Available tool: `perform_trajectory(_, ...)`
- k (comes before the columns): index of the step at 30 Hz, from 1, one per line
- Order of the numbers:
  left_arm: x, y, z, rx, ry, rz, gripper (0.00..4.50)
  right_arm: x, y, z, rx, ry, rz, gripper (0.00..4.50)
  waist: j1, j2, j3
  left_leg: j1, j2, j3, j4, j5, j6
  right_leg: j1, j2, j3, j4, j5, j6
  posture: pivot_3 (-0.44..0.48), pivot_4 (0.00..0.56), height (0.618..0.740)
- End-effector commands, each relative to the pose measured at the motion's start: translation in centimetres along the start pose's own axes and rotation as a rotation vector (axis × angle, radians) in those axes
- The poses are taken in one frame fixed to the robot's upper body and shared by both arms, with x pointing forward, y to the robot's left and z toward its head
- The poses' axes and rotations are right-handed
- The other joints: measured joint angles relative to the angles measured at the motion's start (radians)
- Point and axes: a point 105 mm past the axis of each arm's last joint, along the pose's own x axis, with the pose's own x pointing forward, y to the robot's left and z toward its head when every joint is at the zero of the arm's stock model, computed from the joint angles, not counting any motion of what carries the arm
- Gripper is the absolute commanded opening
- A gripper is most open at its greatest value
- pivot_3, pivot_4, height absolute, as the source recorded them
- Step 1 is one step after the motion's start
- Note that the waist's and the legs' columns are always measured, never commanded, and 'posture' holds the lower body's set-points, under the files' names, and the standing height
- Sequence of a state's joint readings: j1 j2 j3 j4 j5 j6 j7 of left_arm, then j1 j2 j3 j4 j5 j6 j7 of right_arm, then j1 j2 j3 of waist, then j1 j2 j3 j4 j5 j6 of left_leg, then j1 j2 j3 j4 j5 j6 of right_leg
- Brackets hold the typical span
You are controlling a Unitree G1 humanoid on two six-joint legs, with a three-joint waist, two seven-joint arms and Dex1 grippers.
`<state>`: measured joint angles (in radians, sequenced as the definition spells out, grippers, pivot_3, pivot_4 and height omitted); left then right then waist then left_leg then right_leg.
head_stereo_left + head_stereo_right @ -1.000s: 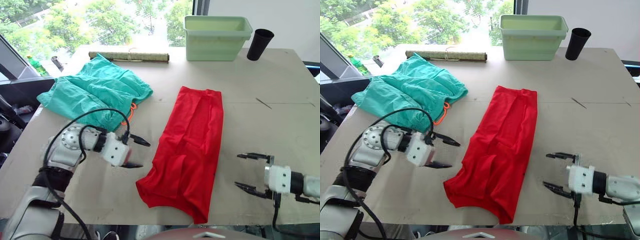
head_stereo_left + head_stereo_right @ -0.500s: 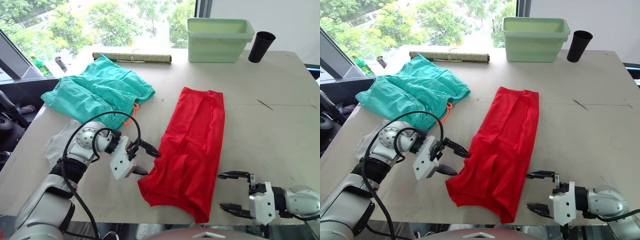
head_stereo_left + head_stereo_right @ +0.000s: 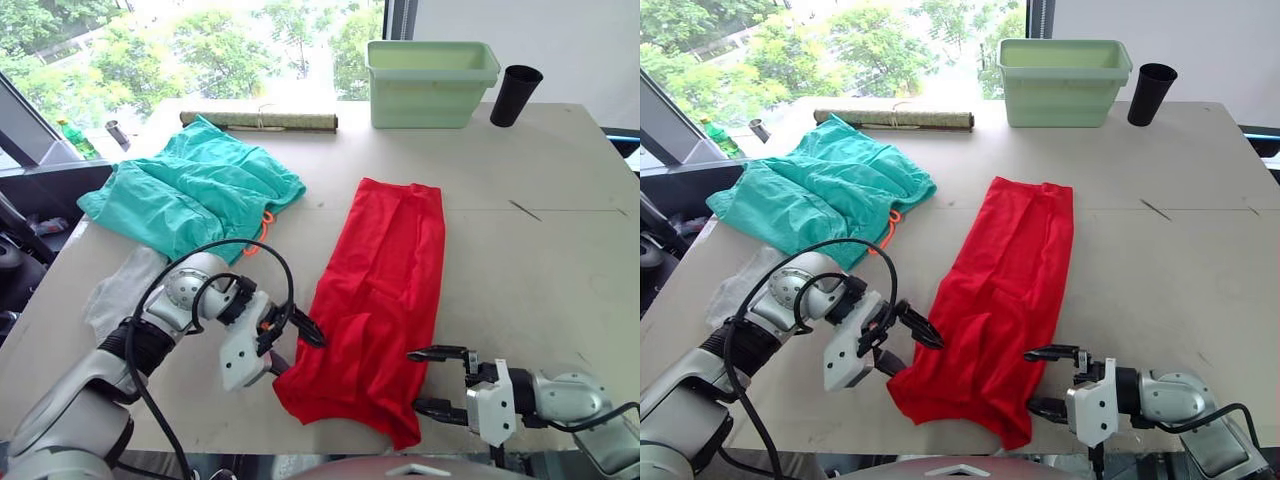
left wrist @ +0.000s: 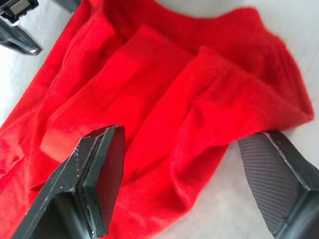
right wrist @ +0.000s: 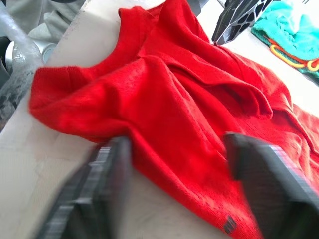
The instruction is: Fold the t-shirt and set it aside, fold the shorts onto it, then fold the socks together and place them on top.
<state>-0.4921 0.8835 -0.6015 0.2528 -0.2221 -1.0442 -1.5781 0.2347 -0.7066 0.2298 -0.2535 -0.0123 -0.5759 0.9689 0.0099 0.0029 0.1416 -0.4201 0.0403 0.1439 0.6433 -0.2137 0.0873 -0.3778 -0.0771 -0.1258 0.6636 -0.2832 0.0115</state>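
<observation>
Table (image 3: 540, 200): t-shirt (image 3: 385, 280) lengthwise-folded.

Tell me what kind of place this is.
Probably a lab or test room, not a home: a plain board table beside a big window with trees outside, holding a red t-shirt, green shorts, a pale green bin and a black cup.

Left gripper (image 3: 300, 345) and right gripper (image 3: 432, 380), fingers spread.
</observation>
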Motion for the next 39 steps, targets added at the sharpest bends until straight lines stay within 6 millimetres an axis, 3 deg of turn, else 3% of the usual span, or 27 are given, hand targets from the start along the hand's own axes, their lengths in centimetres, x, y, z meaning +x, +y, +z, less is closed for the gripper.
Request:
perform_trajectory(1,2.2,-2.7,1.0,-0.094,-0.089,-0.132,2.38,0.0,-0.1,0.3,0.013,-0.015,-0.012,1.13,0.0,0.0,0.0,0.0,0.0,0.0,0.0,0.0,0.0,0.0,0.0,0.0,0.0,0.0,0.0,0.0,0.15,0.737)
perform_trajectory(3,2.2,-3.0,1.2,-0.103,-0.093,-0.141,1.49,0.0,0.1,0.3,0.019,-0.017,-0.007,0.26,0.002,0.0,0.0,0.0,0.0,0.0,0.0,0.0,0.0,0.0,0.0,0.0,0.0,0.0,0.0,0.0,0.15,0.737)
perform_trajectory(4,2.2,-3.0,1.2,-0.104,-0.093,-0.142,1.32,0.0,0.2,0.4,0.019,-0.017,-0.005,0.07,0.003,0.0,0.0,0.0,0.0,0.0,0.0,0.0,0.0,0.0,0.0,0.0,0.0,0.0,0.0,0.0,0.15,0.737)
perform_trajectory(5,2.2,-3.0,1.2,-0.108,-0.095,-0.142,0.54,0.0,0.2,0.4,0.02,-0.018,-0.004,0.0,0.003,0.0,0.0,0.0,0.0,0.0,0.0,0.0,0.0,0.0,0.0,0.0,0.0,0.0,0.0,0.0,0.15,0.737)
perform_trajectory(6,2.2,-3.0,1.2,-0.116,-0.097,-0.139,0.04,-0.1,0.3,0.4,0.027,-0.02,-0.002,0.0,0.004,0.0,0.0,0.0,0.0,0.0,0.0,0.0,0.0,0.0,0.0,0.001,0.0,0.0,0.0,0.0,0.15,0.737)
perform_trajectory(11,1.9,-2.6,1.0,-0.204,-0.106,-0.081,0.04,-0.6,0.0,0.8,0.066,-0.031,-0.002,0.0,0.004,0.0,0.0,0.0,0.0,0.0,0.001,0.0,0.001,0.0,0.0,0.001,0.0,0.0,0.0,0.0,0.15,0.737)
perform_trajectory(21,-2.0,3.9,0.5,-0.758,-0.283,0.293,0.04,-2.3,-0.8,2.1,0.345,-0.058,-0.031,0.0,0.005,-0.005,0.003,-0.002,0.0,-0.002,0.003,-0.001,0.002,0.0,0.0,0.0,0.001,0.0,0.0,0.0,0.15,0.737)
perform_trajectory(31,-2.4,3.5,0.6,-0.824,-0.279,0.271,0.04,-2.8,-0.8,1.6,0.334,0.001,-0.015,0.0,0.005,-0.006,0.003,-0.003,0.0,-0.003,0.003,-0.001,0.001,0.0,0.0,-0.001,0.001,0.0,0.0,0.0,0.15,0.737)
perform_trajectory(35,-2.2,3.4,0.8,-0.83,-0.278,0.271,0.0,-4.1,0.5,0.4,0.076,0.09,0.081,1.36,0.006,-0.006,0.003,-0.003,0.0,-0.003,0.003,-0.001,0.001,0.0,-0.001,-0.001,0.0,-0.001,0.0,0.0,0.15,0.737)
perform_trajectory(39,-2.1,3.3,0.7,-0.831,-0.272,0.276,0.0,-3.9,1.6,0.0,0.032,0.107,0.166,2.9,0.005,-0.006,0.003,-0.003,0.0,-0.003,0.003,-0.001,0.001,0.0,-0.001,-0.001,0.0,-0.001,0.0,0.0,0.15,0.737)
